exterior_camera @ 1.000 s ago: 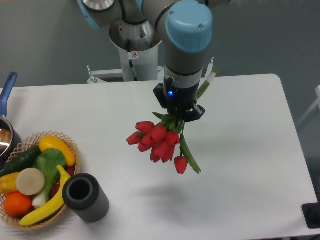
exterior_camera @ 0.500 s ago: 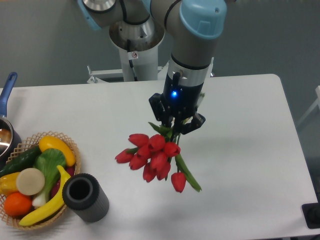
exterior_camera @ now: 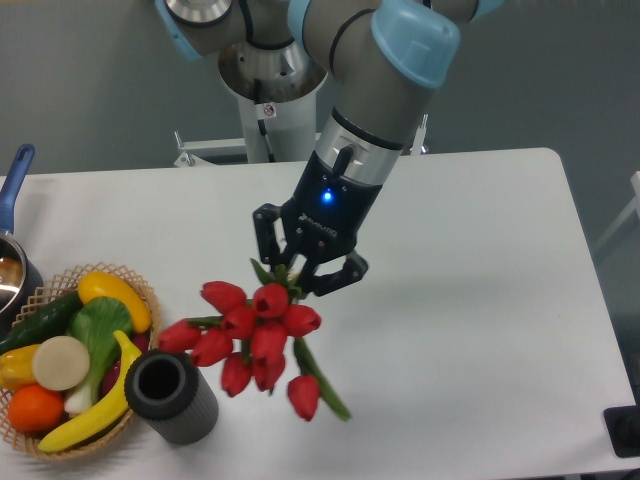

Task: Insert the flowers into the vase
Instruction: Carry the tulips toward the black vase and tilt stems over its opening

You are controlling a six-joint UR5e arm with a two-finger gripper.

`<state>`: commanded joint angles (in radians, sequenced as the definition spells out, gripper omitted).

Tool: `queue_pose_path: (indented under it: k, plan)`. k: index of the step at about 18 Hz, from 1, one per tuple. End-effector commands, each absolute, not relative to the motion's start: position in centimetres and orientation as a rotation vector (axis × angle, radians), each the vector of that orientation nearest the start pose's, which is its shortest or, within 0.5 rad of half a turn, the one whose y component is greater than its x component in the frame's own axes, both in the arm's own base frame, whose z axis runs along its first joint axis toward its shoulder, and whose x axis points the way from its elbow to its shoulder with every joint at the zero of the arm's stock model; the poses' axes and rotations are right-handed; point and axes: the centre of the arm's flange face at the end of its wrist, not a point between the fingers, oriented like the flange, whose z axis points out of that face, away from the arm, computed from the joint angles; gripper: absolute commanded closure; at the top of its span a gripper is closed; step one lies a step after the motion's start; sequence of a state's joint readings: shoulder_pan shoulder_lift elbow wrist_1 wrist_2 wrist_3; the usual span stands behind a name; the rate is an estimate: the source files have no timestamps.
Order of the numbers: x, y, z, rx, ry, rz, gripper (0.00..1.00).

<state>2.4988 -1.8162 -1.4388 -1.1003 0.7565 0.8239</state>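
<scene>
Camera view from above the table shows my gripper (exterior_camera: 297, 272) clamped on the stems of the flowers (exterior_camera: 253, 335), a bunch of red tulips that is held with its buds tilted up toward the camera, above the tabletop. The stems disappear between my jaws, so I cannot see their cut ends. One bud with a long green leaf droops lower and to the right of the rest.

The vase (exterior_camera: 170, 394), a dark grey ribbed cylinder with a black round mouth, stands on the white table (exterior_camera: 500, 300) near the front left, touching or just beside the wicker fruit basket (exterior_camera: 140, 292). The leftmost bud sits near the vase rim in this view, though I judge it is higher up, not in contact.

As I read it, the pick-up is done and the carry is well along: the bunch is close to the vase but not over its mouth. What is left is the hard part. The buds tilt up and the stems point down behind them, so the bunch only needs tilting further upright before the stems can go in, then lowering and letting go.
</scene>
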Motion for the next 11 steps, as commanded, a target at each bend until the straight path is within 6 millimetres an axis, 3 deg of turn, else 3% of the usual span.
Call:
queue_pose_path:
  k: [3,11]
  plan:
    - [-36.57,52.9,50.37,-2.144,0.08,-0.32,0.91]
    - [-37.22,53.13,50.59,-1.97,0.145,-0.382,0.88]
